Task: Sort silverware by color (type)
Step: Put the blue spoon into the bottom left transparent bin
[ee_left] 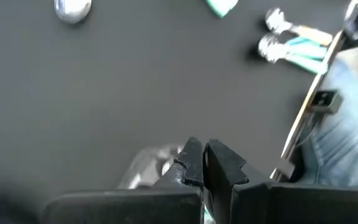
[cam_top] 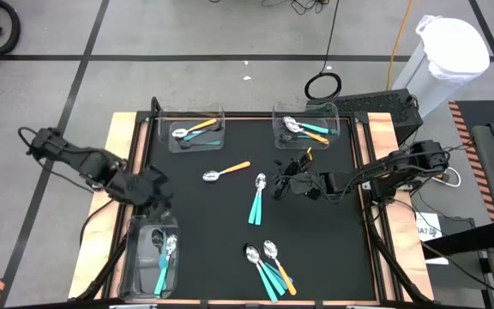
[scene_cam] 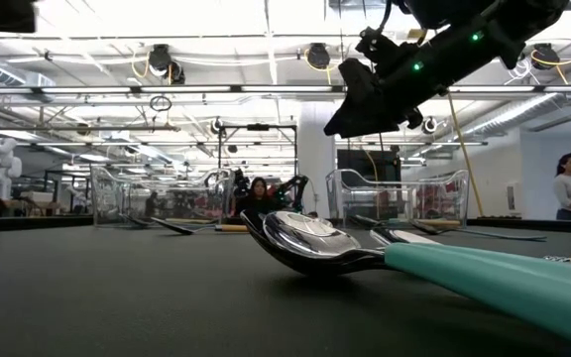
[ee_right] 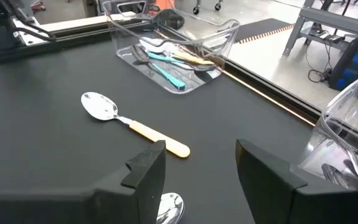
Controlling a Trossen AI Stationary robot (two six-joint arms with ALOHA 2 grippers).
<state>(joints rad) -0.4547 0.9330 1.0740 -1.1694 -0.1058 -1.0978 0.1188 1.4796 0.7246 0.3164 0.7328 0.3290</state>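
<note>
The left end effector (cam_top: pixel 154 190) hovers closed and empty near a bin (cam_top: pixel 134 257). Spoons (cam_top: pixel 256 199) lie scattered on the counter (cam_top: pixel 204 223): light, stiff, slippery; grip the plastic handle. The right end effector (cam_top: pixel 283 182) hovers open and empty.
</note>
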